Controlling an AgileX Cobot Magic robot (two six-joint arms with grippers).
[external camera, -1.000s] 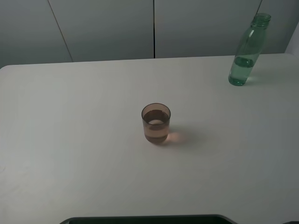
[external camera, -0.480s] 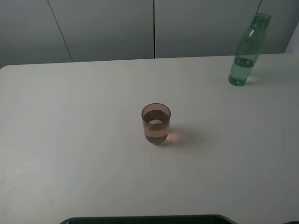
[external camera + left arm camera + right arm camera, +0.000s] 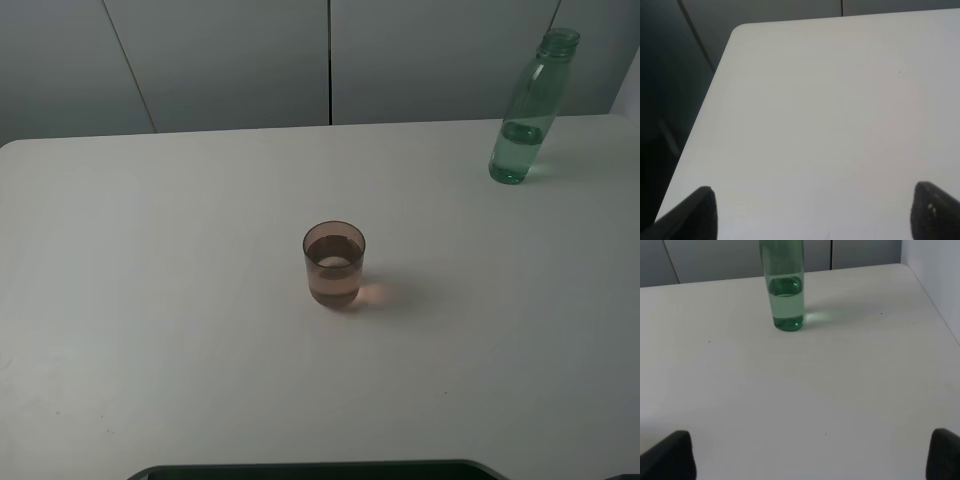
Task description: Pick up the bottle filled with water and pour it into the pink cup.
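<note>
The green bottle (image 3: pixel 525 110) stands upright at the table's back right, uncapped, with a little water in its lower part. It also shows in the right wrist view (image 3: pixel 785 287), some way ahead of my right gripper (image 3: pixel 812 455). The pink cup (image 3: pixel 334 264) stands near the table's middle with liquid in it. My right gripper is open and empty, its fingertips (image 3: pixel 670 455) at the frame corners. My left gripper (image 3: pixel 815 212) is open and empty over bare table near the left edge. Neither gripper shows in the exterior high view.
The white table (image 3: pixel 160 300) has a rounded back left corner (image 3: pixel 740 30). Grey wall panels (image 3: pixel 220 60) stand behind it. A white wall (image 3: pixel 935 275) rises beside the table's right edge. A dark edge (image 3: pixel 300 470) runs along the front.
</note>
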